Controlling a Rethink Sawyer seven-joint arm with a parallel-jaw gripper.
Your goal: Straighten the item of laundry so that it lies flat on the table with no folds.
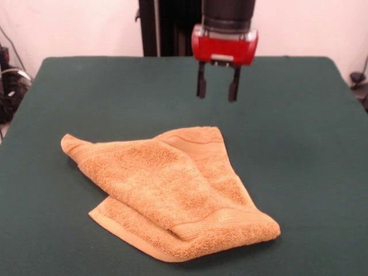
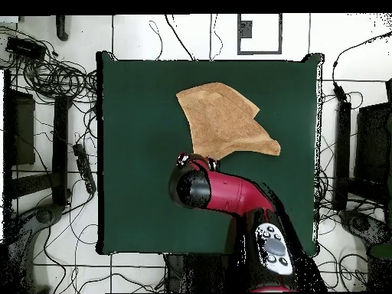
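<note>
The orange-tan towel [image 1: 172, 192] lies on the dark green table [image 1: 69, 92], folded over on itself, with a doubled layer and a woven band showing at its near and far edges. In the overhead view the towel [image 2: 223, 121] sits in the table's [image 2: 130, 191] upper middle. My gripper [image 1: 217, 83] hangs above the table just beyond the towel's far edge, open and empty, with its two black fingers apart. In the overhead view the arm's head [image 2: 191, 184] covers the gripper, right at the towel's lower edge.
The red and black arm [image 2: 245, 199] reaches in from the bottom right of the overhead view. Cables and black equipment [image 2: 46, 84] lie on the floor around the table. The pedestal [image 1: 167, 26] stands behind the table's far edge.
</note>
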